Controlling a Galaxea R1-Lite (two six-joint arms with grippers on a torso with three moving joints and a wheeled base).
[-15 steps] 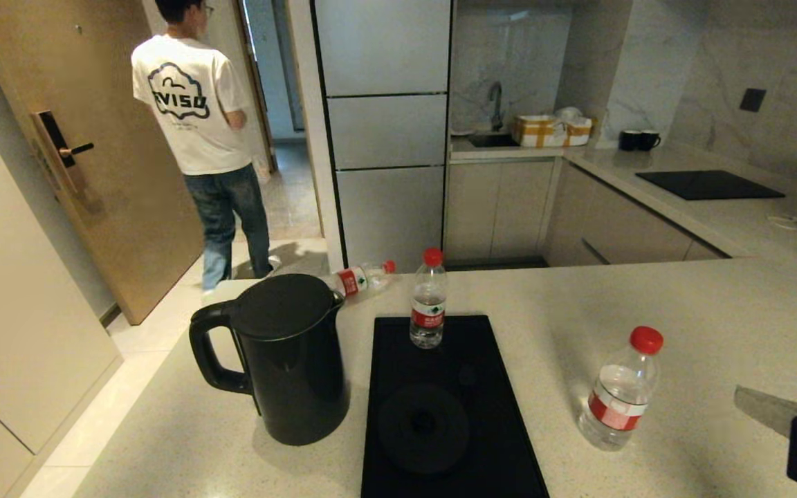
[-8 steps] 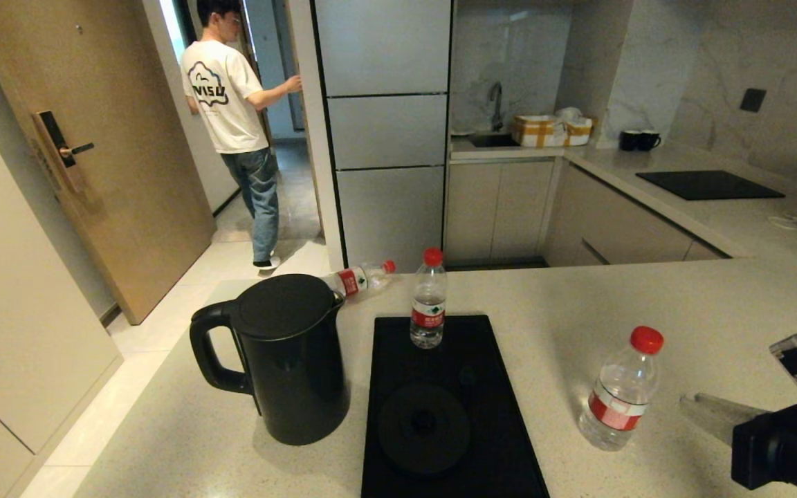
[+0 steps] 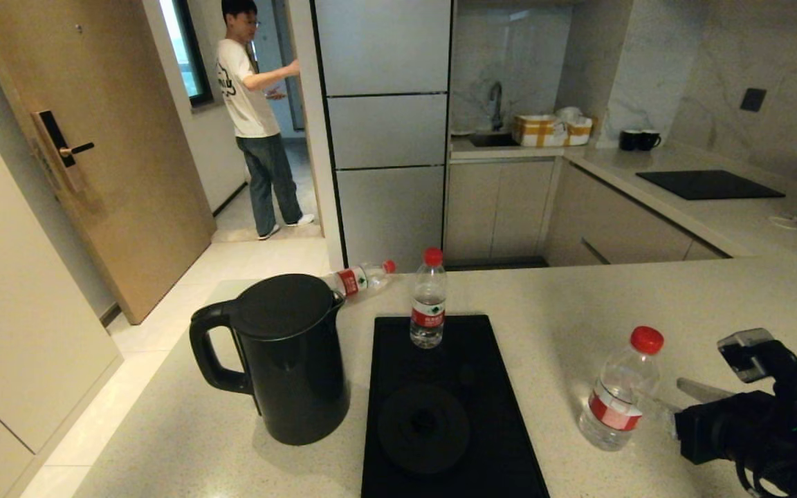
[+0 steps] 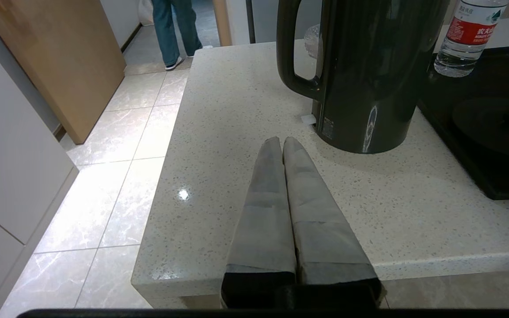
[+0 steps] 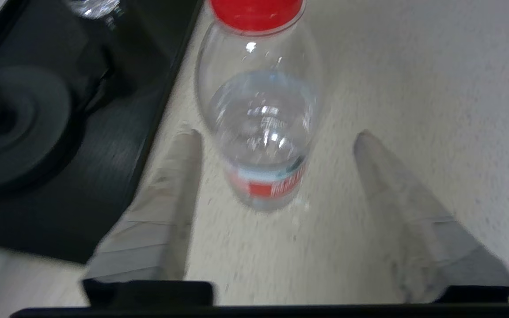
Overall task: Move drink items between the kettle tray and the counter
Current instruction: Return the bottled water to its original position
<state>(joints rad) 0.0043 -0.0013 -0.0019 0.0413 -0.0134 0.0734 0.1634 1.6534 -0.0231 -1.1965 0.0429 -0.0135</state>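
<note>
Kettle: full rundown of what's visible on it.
The kettle is a tall, glossy black cylinder with a flat black lid and a loop handle on the side facing away from the tray. It stands upright on the pale speckled counter, just beside the tray and off the round base disc; nothing grips it. The left wrist view shows reflections, small print low on the body and a small white tab at its foot. A fallen bottle lies behind it; contact cannot be judged.

The lying bottle (image 3: 362, 278) at the counter's (image 3: 717, 311) far edge is half hidden behind the kettle (image 3: 288, 360). The 2 mugs (image 3: 638, 140) are small but plainly visible.
</note>
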